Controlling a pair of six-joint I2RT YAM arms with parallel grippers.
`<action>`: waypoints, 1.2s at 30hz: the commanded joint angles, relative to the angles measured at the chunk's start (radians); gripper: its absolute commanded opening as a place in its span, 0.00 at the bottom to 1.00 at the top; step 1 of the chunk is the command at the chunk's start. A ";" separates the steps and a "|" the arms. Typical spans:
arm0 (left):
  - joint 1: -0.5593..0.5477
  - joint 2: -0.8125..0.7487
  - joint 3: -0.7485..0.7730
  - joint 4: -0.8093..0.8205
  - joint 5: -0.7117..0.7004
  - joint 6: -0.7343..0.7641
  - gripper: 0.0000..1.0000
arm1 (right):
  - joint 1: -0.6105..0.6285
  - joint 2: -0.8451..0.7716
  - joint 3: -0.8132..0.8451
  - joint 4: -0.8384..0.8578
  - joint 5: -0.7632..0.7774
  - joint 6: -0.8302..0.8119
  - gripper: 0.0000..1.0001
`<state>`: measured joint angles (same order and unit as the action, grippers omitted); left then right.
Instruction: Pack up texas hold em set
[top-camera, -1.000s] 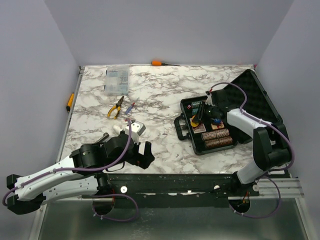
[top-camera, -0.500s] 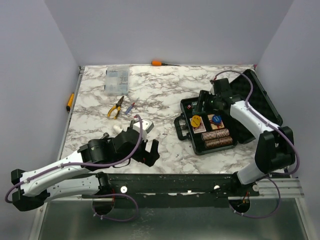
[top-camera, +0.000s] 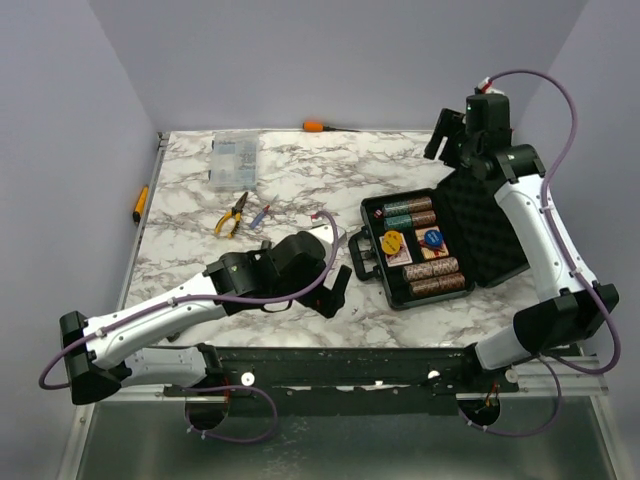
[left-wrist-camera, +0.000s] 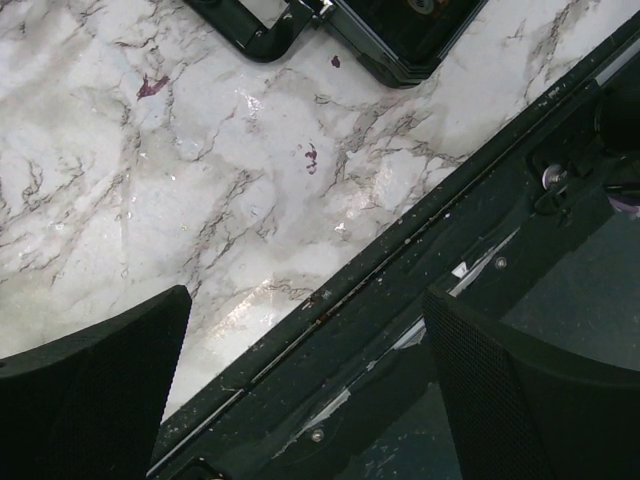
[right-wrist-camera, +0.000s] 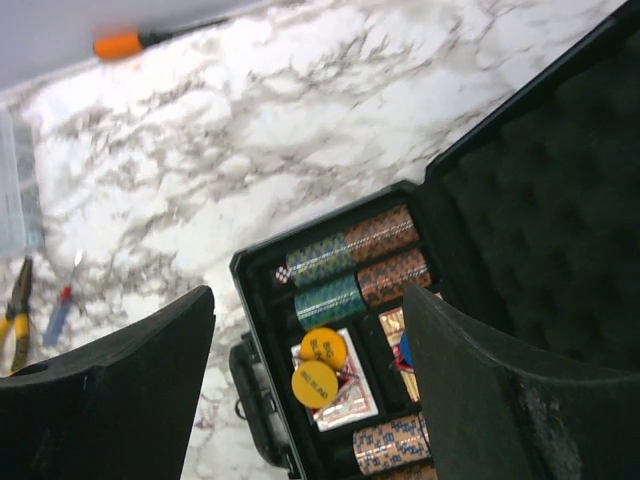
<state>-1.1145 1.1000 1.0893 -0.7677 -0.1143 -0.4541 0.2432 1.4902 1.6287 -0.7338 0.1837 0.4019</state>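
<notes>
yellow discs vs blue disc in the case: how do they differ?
Colour: the yellow discs are yellow, the blue disc is blue.
Count: there are two yellow discs, overlapping, but only one blue disc.
Place: the yellow discs lie on the handle-side deck, the blue disc on the lid-side deck.
Shared: all are round, flat, and rest on card decks in the open case.

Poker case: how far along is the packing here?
Done: the chip stacks, yellow discs, blue disc and card decks sit in the case. In hand: nothing; the left gripper and right gripper are both open and empty. Left: the foam-lined lid stands open, so closing it remains. One red die can be made out in the case.
</notes>
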 joint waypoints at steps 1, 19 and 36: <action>0.012 0.024 0.044 0.019 0.075 0.031 0.96 | -0.060 0.056 0.108 -0.120 0.112 0.065 0.77; 0.028 -0.054 -0.046 0.022 0.113 -0.025 0.97 | -0.624 0.248 0.274 -0.204 -0.102 0.200 0.58; 0.044 -0.057 -0.049 0.032 0.113 0.006 0.97 | -0.713 0.294 0.122 -0.199 -0.253 0.193 0.57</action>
<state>-1.0790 1.0603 1.0485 -0.7479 -0.0208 -0.4618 -0.4603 1.7672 1.7950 -0.9138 0.0288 0.5842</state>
